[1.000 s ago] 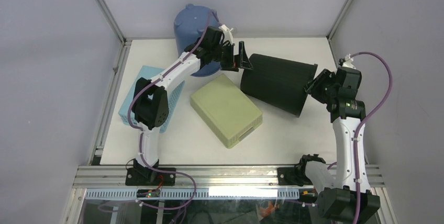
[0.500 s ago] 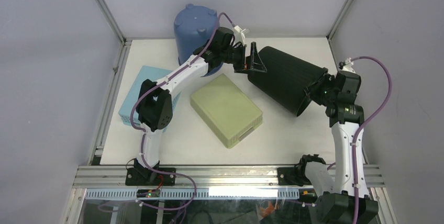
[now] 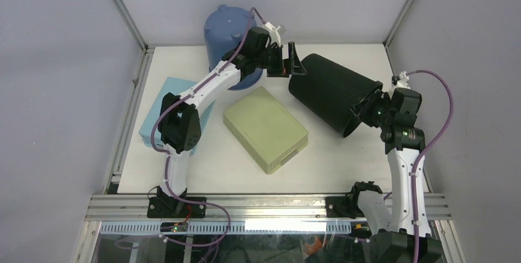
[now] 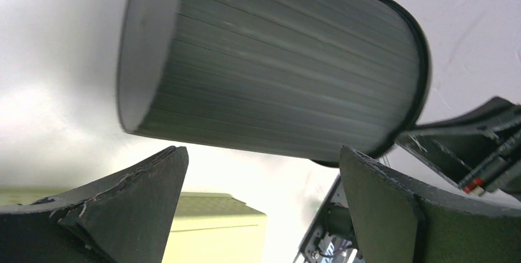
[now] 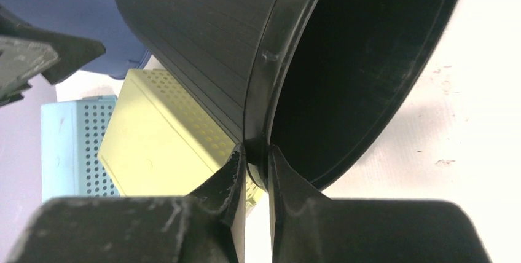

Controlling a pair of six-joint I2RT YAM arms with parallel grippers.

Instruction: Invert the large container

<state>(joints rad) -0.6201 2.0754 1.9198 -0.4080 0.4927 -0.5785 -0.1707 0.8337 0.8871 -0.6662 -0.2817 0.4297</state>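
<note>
The large black ribbed container [image 3: 332, 93] is tilted in the air at the back right, its closed base up toward the back left and its open mouth down toward the right. My right gripper [image 3: 364, 108] is shut on its rim [image 5: 258, 152], one finger inside and one outside. My left gripper [image 3: 293, 65] is open and empty beside the container's base; in the left wrist view the container [image 4: 270, 66] hangs beyond the spread fingers [image 4: 123, 208], not touching them.
A pale yellow perforated box [image 3: 265, 129] lies in the middle of the table, under the container's near side. A blue upturned bin [image 3: 227, 35] stands at the back left. A light blue perforated box [image 3: 161, 109] lies at the left, under the left arm.
The container's base end has been lifted and swung toward the back, so it tilts more steeply. The left gripper has risen and pulled slightly off the base. The right gripper has closed on the rim.
</note>
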